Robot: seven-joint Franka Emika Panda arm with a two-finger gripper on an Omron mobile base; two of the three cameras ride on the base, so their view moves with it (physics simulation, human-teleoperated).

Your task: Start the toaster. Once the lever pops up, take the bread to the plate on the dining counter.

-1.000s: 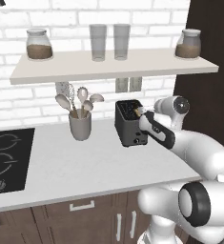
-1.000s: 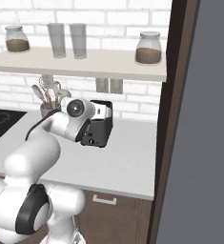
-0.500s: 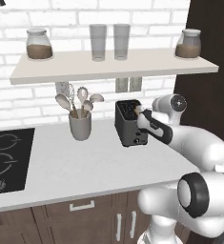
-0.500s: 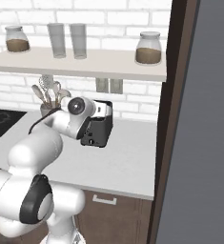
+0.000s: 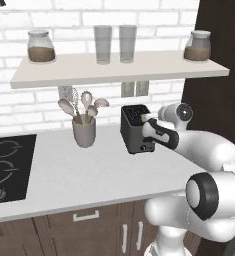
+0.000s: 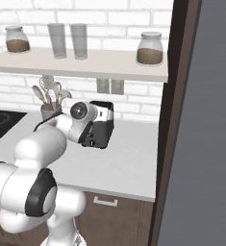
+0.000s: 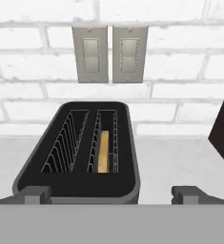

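Nearest the camera in the hand view, the gripper point(image 7: 112, 194) shows as two small dark fingertips, spread wide apart, the left one at the toaster's lower left corner, the right one well to the right of the toaster point(image 7: 77, 152); most of each finger is cut off by the bottom of the frame, and nothing sits between them. From the base views the hand hangs against the toaster's near end, and the white wrist hides whether the tips touch it. Just ahead of the tips lies the toaster, a black rounded box with two long slots lined with thin wire ribs. Deep in the right slot stands the bread point(image 7: 103, 151), a pale tan slice seen edge-on, its lower part sunk out of sight. The left slot holds bare wire. Below and around the toaster spreads a smooth white counter point(image 5: 79, 170). Left of the hand, on that counter, stands a grey crock point(image 5: 84, 132) of pale spoons, and further left a black cooktop point(image 5: 6, 167) is cut by the frame edge. Beyond the toaster, two beige outlet plates point(image 7: 109, 53) sit on white brick. Above runs a pale shelf point(image 5: 119, 70) carrying two clear glasses point(image 5: 115, 44) and two jars point(image 5: 41, 46) of brown grains.
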